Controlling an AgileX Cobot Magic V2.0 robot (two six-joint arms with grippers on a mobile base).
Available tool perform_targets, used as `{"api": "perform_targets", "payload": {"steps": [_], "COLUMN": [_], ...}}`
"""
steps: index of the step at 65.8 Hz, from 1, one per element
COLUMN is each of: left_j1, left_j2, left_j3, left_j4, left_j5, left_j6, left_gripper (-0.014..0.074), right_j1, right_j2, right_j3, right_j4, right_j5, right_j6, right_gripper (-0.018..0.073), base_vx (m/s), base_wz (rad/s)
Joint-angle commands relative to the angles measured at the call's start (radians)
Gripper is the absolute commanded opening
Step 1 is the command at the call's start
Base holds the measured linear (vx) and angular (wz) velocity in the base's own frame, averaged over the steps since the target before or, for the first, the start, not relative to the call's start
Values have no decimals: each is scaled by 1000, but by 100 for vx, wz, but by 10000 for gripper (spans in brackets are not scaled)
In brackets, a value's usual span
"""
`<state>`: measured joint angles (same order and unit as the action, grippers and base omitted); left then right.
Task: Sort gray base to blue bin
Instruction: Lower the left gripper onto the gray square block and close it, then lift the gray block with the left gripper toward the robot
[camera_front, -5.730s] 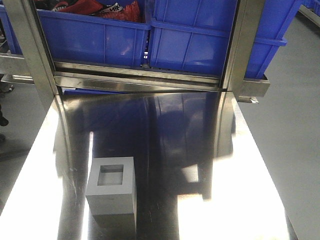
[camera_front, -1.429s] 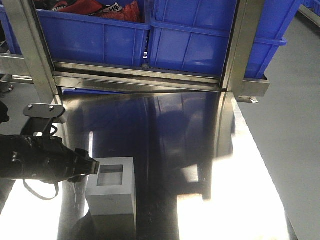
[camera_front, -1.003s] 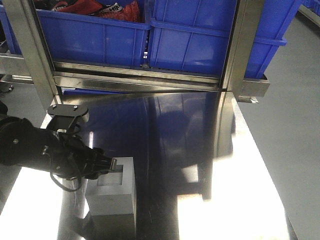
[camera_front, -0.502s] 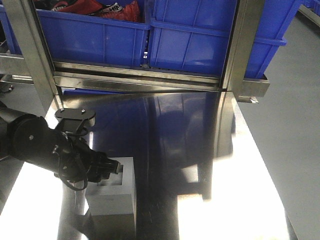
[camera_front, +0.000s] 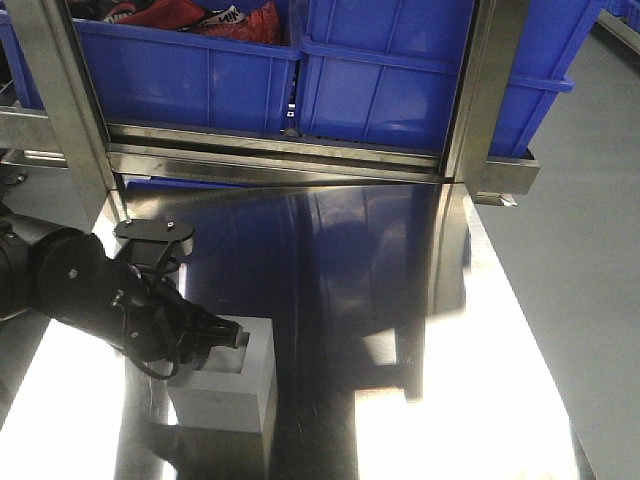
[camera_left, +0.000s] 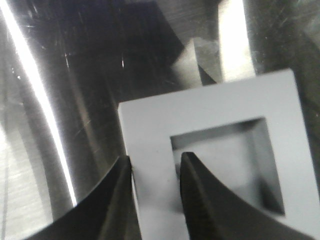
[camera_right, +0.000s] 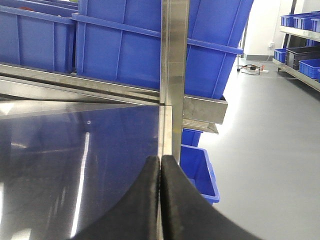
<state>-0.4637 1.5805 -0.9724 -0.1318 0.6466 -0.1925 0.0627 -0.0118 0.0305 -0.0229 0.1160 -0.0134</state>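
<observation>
The gray base (camera_front: 240, 388) sits on the steel table (camera_front: 400, 300) at the front left, square recess facing up. My left gripper (camera_front: 228, 338) is shut on its left wall. In the left wrist view one finger (camera_left: 120, 200) is outside the gray base (camera_left: 225, 115) and the other finger (camera_left: 200, 200) is inside the recess; the left gripper (camera_left: 152, 162) straddles the wall. Two large blue bins (camera_front: 400, 90) stand on the rack behind the table. My right gripper (camera_right: 160, 161) is shut and empty, near the table's right edge, and shows only in its own wrist view.
The left blue bin (camera_front: 190, 75) holds red items. Steel rack posts (camera_front: 485, 90) stand at the table's back corners. A post (camera_right: 172, 75) is just ahead of the right gripper. A small blue bin (camera_right: 200, 172) sits on the floor to the right.
My left arm came in from the left over the gray base and its fingers closed on the base's left wall. The base has turned slightly.
</observation>
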Motion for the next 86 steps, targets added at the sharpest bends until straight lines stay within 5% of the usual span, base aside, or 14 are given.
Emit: {"api": "perform_targets", "payload": {"steps": [1, 13, 27, 59, 86], "left_j1": [-9, -9, -9, -9, -9], "left_j2": [-5, -6, -50, -375, -804], "left_j3": [-19, -19, -19, 21, 393], "left_j4": [-3, -3, 25, 52, 87], "left_j5": [-12, -24, -45, -201, -537], "left_j6": [-6, -6, -6, 7, 9], "left_gripper": [202, 174, -8, -6, -6], "right_j1": [0, 0, 0, 0, 0], "right_j2": [-11, -11, -11, -11, -11], "right_j3": [14, 14, 14, 14, 14], "right_j4": [-10, -10, -10, -10, -10], "right_j5": [-77, -77, -77, -77, -77], "right_j6": [-5, -5, -5, -5, -5], "right_gripper": [-9, -9, -9, -9, -9], "base_vx": [0, 0, 0, 0, 0], "base_wz": [0, 0, 0, 0, 0]}}
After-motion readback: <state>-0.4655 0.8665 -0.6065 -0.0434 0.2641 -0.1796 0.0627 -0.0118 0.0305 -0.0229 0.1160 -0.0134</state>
